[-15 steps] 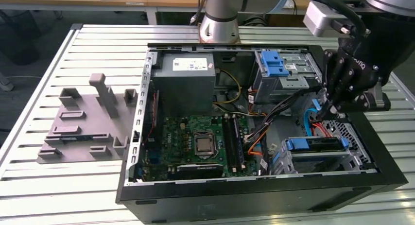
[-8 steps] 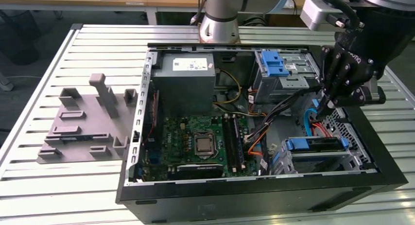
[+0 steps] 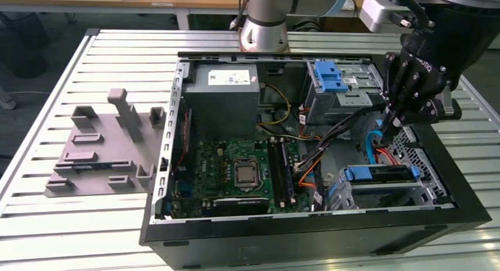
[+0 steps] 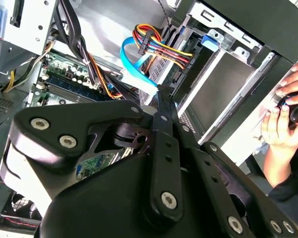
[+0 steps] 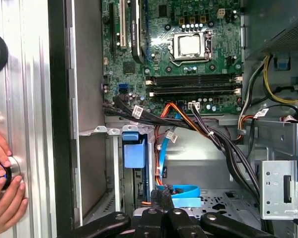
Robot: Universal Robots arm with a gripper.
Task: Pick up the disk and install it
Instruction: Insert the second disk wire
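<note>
**Hand down inside the case, disk in the lower cage**

The hand (image 3: 388,123) reaches into the open computer case (image 3: 312,236) on the worktop (image 3: 93,224), fingers drawn narrow with nothing visibly between them. The disk (image 3: 380,175) appears to be sitting in the lower cage just beyond. A blue ribbon cable (image 3: 373,143) and a cable bundle (image 5: 223,139) crowd the approach. A person's fingers (image 5: 0,148) rest outside the case.

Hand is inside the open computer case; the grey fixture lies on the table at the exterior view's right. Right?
No: the grey fixture lies at the exterior view's left, beside the computer case. The hand is inside it.
</note>
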